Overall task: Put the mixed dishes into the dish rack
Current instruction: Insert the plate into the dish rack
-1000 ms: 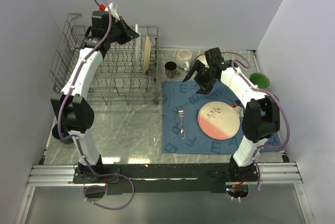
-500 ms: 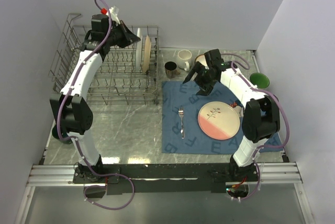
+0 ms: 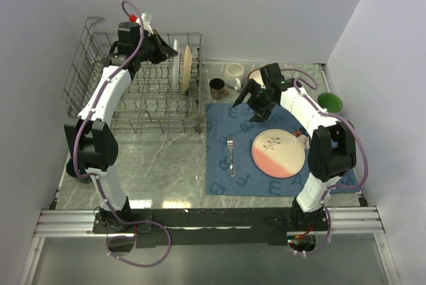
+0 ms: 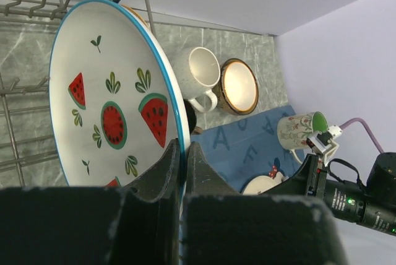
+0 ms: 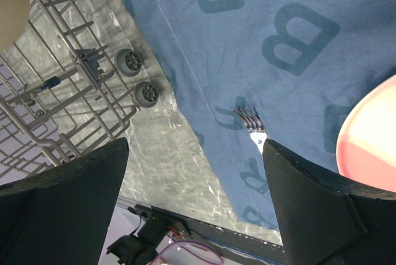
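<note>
Standing upright between the tines of the dish rack (image 3: 133,108), just beside a tan plate (image 3: 188,65), the watermelon plate (image 4: 111,91) is clamped at its rim by the left hand (image 4: 184,147) and sits slightly lower than a second ago, while the right hand (image 3: 247,107) hangs spread apart over the placemat (image 3: 219,178) near the fork (image 3: 231,154).

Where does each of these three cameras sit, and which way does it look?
Top external: above and behind the arms, looking down; both arms, the dish rack and the placemat show.
Left wrist: on the left arm, looking past the left gripper, shut on the watermelon plate, toward the white mug.
Right wrist: on the right arm, looking down between the fingers of the open right gripper at the placemat and fork.
Shared: the fork shows in top and right wrist views, the white mug in top and left wrist.
</note>
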